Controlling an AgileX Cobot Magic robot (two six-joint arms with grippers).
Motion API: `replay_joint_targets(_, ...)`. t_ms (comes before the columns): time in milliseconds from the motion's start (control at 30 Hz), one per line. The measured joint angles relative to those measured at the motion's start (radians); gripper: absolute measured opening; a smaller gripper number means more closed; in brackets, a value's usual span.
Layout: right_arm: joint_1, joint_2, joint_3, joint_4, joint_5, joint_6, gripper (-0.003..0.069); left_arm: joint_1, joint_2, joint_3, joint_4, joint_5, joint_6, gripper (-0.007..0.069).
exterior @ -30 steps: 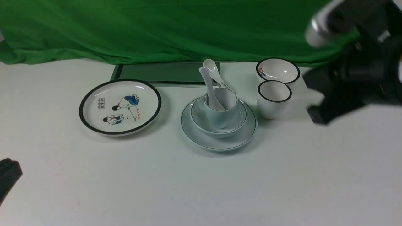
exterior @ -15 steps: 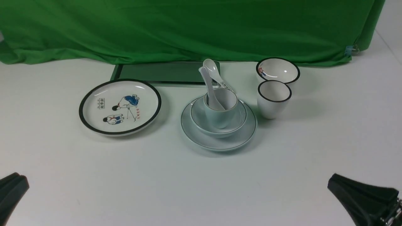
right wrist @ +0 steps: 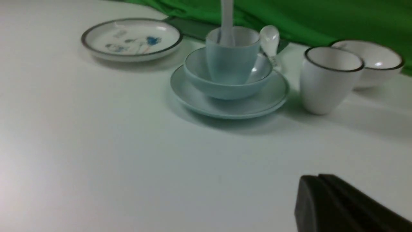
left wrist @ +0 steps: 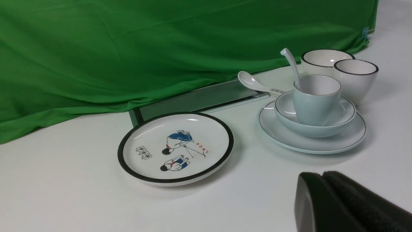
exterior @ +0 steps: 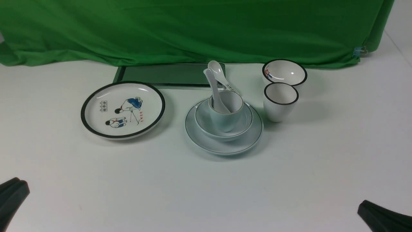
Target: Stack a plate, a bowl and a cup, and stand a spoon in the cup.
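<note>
Mid-counter, the plate [exterior: 224,146] carries the bowl [exterior: 206,124], the cup [exterior: 225,120] and the upright spoon [exterior: 214,88]. My left jaws [exterior: 13,190] and right jaws [exterior: 370,211] rest pressed together, empty, near the front corners.

No legible text: cartoon plate [exterior: 123,110] carries red and black characters (too small to read); second spoon's [left wrist: 256,85] handle marks likewise.

spoon [exterior: 215,88] in cup [exterior: 226,111], cup in bowl [exterior: 206,120], bowl on plate [exterior: 224,146]
</note>
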Motion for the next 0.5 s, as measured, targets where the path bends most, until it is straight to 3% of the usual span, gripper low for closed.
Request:
replay_joint_targets(167,-0.112,-0.200,0.000,0.011,0.091,-0.023,0.0010,0.000,0.000,0.000,0.000,0.000,0.000,-0.0032)
replay_joint_targets(300,-0.277,-0.404,0.000,0.012,0.263,-0.013,0.0010,0.000,0.000,0.000,0.000,0.000,0.000,-0.0032)
replay_joint_targets(500,-0.409,-0.449,0.001,-0.004,0.472,0.045,0.0010,0.000,0.000,0.000,0.000,0.001,0.001,-0.0032)
